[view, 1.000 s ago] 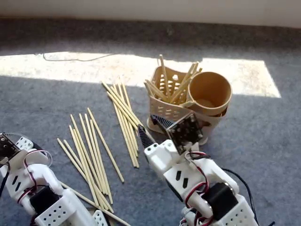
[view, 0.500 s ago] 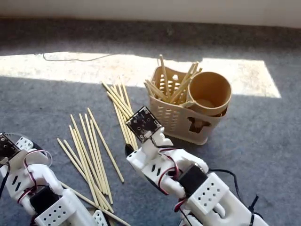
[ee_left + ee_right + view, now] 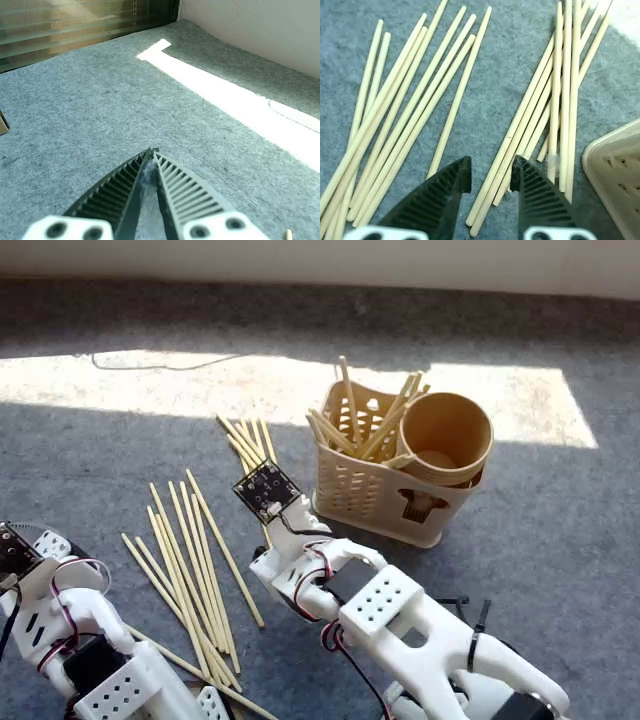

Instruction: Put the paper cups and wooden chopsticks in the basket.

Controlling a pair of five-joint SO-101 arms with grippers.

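Two loose bundles of wooden chopsticks (image 3: 195, 560) are lying on the grey carpet (image 3: 560, 540) beside the basket (image 3: 385, 490). The basket is standing upright and already holding further chopsticks and a paper cup (image 3: 445, 440) at its right end.

The high view is giving the basket's contents and both arms. The right wrist view is adding the right gripper (image 3: 491, 167), its fingers apart and empty, hanging over the near ends of the bundle closer to the basket, with a basket corner just beside. The left wrist view is adding the left gripper (image 3: 153, 151), its fingers pressed together on nothing, low over the carpet.

Compared with one second ago, the right arm has swung leftward from the basket's front to the chopstick bundle, while the left arm is keeping its place.

A sunlit band (image 3: 150, 390) is crossing the carpet, a thin cable (image 3: 150, 365) is lying in it, a pale wall (image 3: 300, 260) is bordering the far side, and a brown slatted panel (image 3: 75, 25) is standing at the carpet's edge.
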